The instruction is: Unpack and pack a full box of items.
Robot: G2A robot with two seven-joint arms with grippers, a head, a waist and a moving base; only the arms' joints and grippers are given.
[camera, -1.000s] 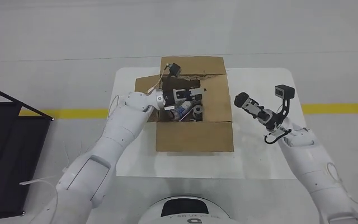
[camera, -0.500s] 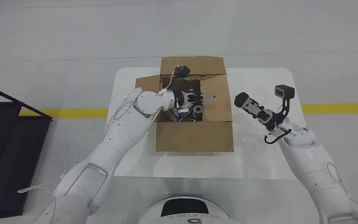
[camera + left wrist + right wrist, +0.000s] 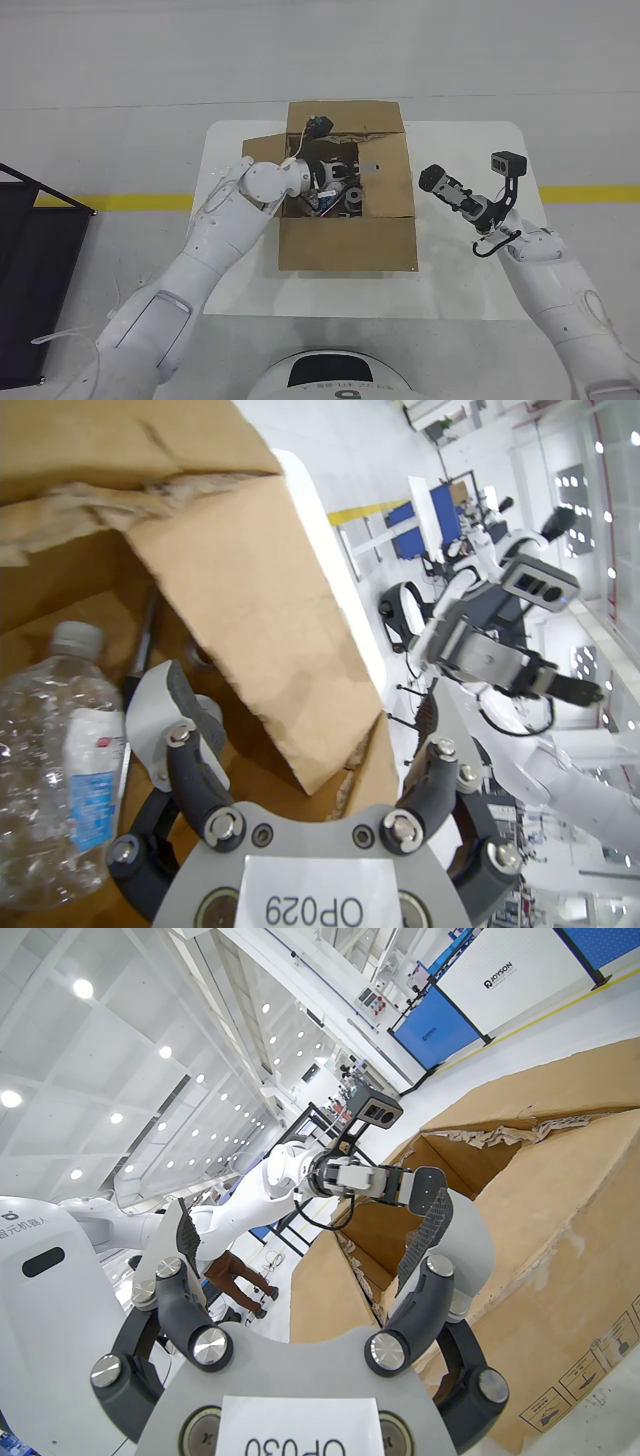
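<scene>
The left gripper [image 3: 295,705] is spread and empty over the open box [image 3: 240,590], just beside a clear plastic bottle [image 3: 55,745] lying inside; the bottle is judged light, slick and crushable, best pinched gently across its body; the right gripper [image 3: 310,1223] is spread beside the box

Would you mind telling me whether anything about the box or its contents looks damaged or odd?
Yes. The cardboard box has ragged, torn flap edges, with frayed paper along the creases. The clear plastic bottle lying inside it looks crumpled.
</scene>
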